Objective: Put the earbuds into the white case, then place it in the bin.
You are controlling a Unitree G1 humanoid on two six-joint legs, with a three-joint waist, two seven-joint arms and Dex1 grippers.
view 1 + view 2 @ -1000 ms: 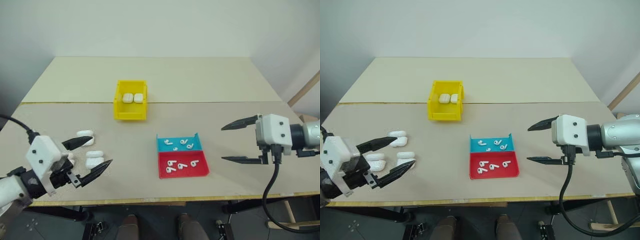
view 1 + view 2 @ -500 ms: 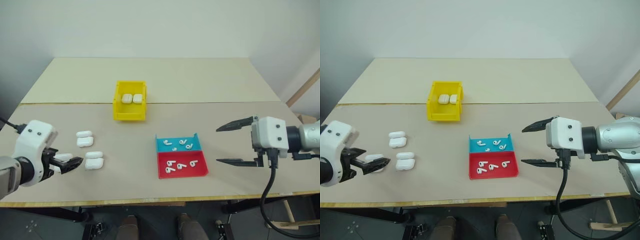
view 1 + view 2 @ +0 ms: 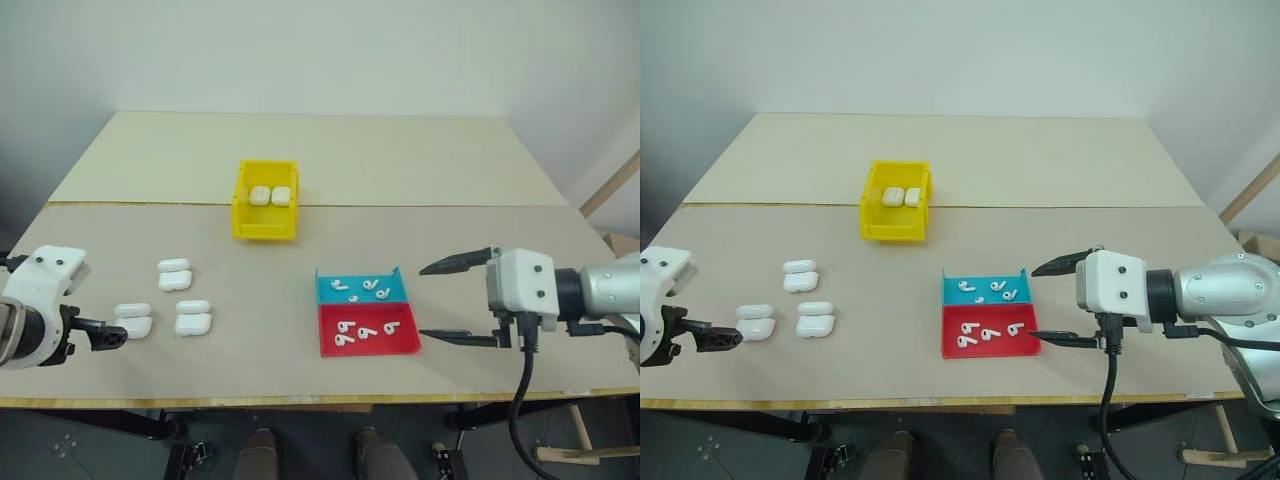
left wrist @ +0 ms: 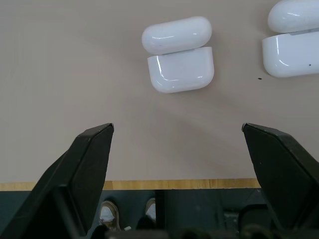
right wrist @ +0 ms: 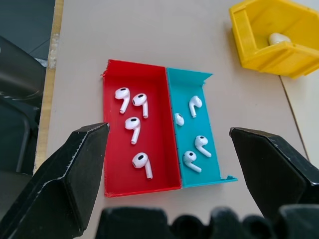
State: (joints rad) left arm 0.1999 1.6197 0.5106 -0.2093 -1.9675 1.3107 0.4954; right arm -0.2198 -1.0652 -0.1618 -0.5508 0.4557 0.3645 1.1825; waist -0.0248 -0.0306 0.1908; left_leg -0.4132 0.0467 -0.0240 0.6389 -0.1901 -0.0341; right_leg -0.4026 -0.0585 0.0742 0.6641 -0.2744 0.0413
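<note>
A: Where do the earbuds lie?
B: Four in the red tray, four in the blue tray touching it, both right of the yellow bin.
A: The open white cases?
B: On the surface, left of the red tray; two more sit inside the bin.
A: The tools?
B: Left tool released, just beside one case. Right tool released beside the red tray.

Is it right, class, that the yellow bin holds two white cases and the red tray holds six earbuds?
Not quite. The red tray holds four earbuds, not six, as the right wrist view shows. The yellow bin does hold two white cases.
</note>
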